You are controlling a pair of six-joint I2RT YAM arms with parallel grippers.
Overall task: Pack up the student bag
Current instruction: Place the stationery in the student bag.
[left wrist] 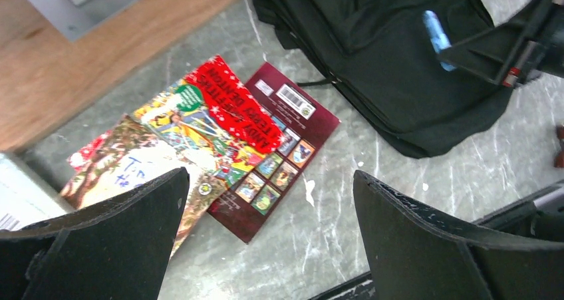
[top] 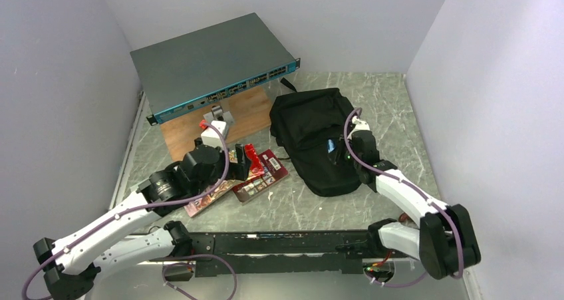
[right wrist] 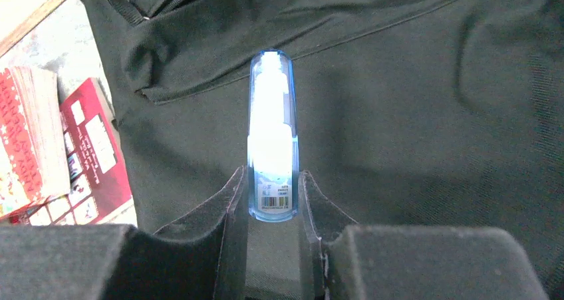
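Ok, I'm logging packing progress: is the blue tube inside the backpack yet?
Out. The right pincer grips the blue tube over the backpack, against its outer fabric, and the tube's whole length shows.

Overhead and wrist close-ups — common backpack (top: 309, 124)

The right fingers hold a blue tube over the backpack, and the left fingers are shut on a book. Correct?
No. The left wrist view shows the left fingers open above the books, holding nothing. The right fingers hold the blue tube over the backpack.

Backpack (top: 309, 124) black; tube (right wrist: 271, 114) translucent blue; books (left wrist: 223, 117) red, multicoloured; tabletop (left wrist: 299, 247) grey marbled.
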